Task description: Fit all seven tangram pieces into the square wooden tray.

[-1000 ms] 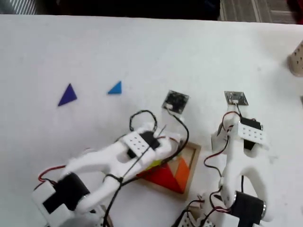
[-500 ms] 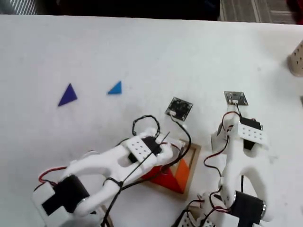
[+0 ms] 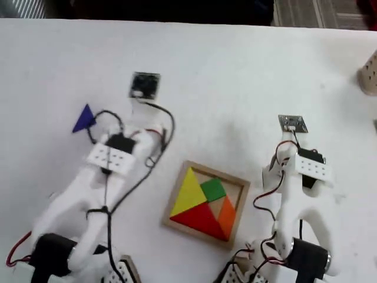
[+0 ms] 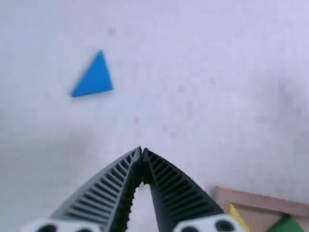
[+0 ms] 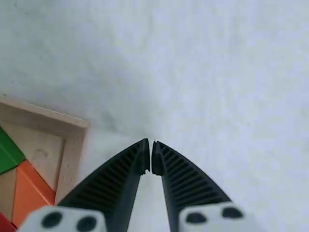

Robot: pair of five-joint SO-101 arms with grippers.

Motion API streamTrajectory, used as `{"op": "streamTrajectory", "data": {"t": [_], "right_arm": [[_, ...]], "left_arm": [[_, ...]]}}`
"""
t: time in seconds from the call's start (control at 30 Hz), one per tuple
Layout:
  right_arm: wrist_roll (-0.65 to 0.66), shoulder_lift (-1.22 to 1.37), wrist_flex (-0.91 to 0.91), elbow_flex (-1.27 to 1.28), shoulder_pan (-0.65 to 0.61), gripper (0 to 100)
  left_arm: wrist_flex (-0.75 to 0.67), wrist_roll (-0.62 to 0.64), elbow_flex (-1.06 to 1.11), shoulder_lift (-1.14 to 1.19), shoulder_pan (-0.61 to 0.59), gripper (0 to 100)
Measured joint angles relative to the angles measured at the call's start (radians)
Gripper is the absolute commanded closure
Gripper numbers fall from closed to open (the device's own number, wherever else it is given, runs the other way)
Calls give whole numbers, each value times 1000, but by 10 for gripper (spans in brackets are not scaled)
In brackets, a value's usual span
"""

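Hovering over the bench [image 3: 235,71], the left gripper [image 4: 142,152] has its claw pressed together, the blue triangle [image 4: 94,77] lying loose ahead of it. Right gripper [image 5: 150,145], pressed together too, sits beside a corner of the tray [image 3: 219,173], away from the bench's front edge, four pieces [image 3: 189,191] inside.

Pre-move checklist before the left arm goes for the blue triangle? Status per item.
1. Left tool open for a pick: not ok. The jaws are shut, with nothing held.
2. Blue triangle lying free on the table ahead of the left tool: ok.
3. Purple triangle located, on the table beside the left arm: ok.
4. Room left in the tray: ok. Bare wood shows near the green piece and the orange piece.
5. Right tool out of the tray: ok. It is shut, over the table beside the tray's corner.
6. Seventh piece located: cannot tell.
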Motion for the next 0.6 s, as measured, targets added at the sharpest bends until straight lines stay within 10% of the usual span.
{"op": "streamTrajectory", "data": {"t": [0.23, 0.6], "right_arm": [[0, 0, 0, 3, 0, 981], [0, 0, -9, 5, 0, 981]], "left_arm": [[54, -57, -100, 3, -216, 731], [218, -299, -519, 430, -227, 745]]}}
